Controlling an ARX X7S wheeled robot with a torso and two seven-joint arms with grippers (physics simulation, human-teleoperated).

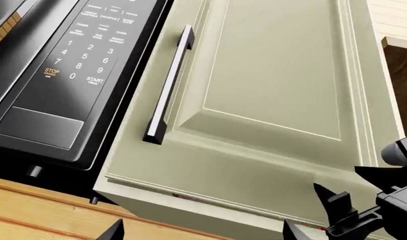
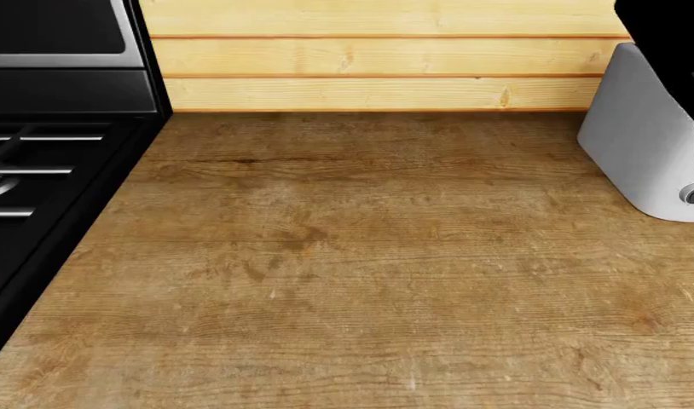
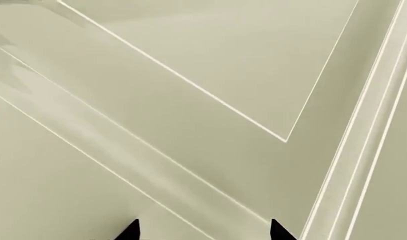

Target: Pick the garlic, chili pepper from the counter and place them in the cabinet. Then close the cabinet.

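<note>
Worktop (image 2: 359, 256) bare of garlic and chili pepper (presumably shelved already), the right end effector (image 3: 202, 231), tips spread wide and empty, facing the pale cabinet door (image 1: 277, 75), apparently to push it shut; left end effector's opening cannot be told.

Brown wood-grain worktop (image 2: 359, 273), pale pine plank wall (image 2: 381, 55), black stove (image 2: 40, 162), grey-white appliance (image 2: 649, 145), sage-cream cabinet door (image 1: 270, 85), black microwave (image 1: 63, 75) with white keypad lettering.
</note>
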